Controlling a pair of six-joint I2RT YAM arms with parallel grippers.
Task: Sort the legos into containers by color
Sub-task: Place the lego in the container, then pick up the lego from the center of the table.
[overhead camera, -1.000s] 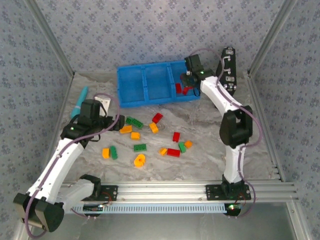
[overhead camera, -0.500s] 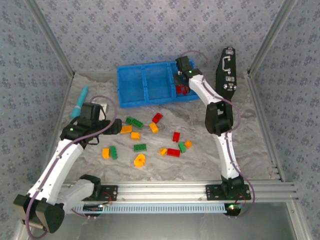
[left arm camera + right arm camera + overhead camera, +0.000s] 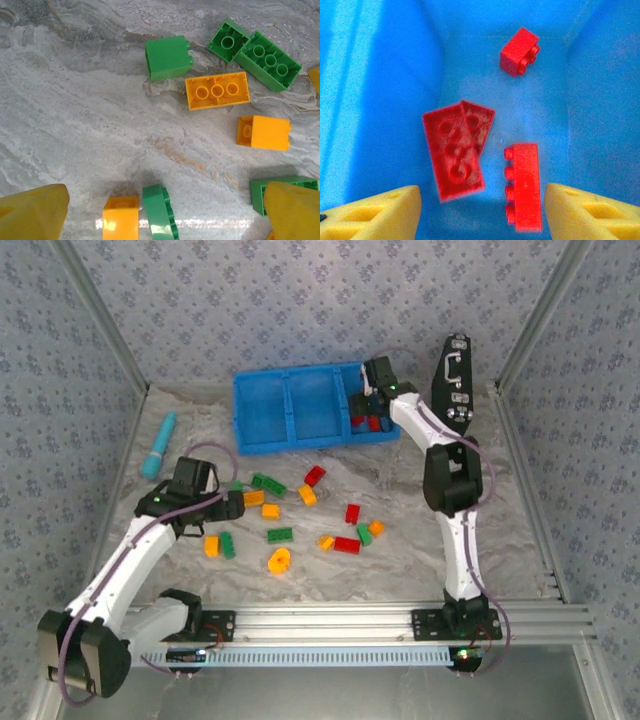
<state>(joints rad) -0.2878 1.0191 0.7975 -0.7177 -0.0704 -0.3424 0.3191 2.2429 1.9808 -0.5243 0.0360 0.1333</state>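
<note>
Sorting is only beginning, in my judgement. Red legos (image 3: 454,152) are lying in the right compartment of the blue tray (image 3: 262,422). The right gripper (image 3: 480,210) is hanging over them with its fingers apart, grasping nothing. Many loose legos (image 3: 280,535) in green, orange-yellow and red are lying on the table (image 3: 400,560), not yet sorted. The left gripper (image 3: 160,215) is hovering over some of them, spread wide and holding nothing, so most of the work is waiting.
</note>
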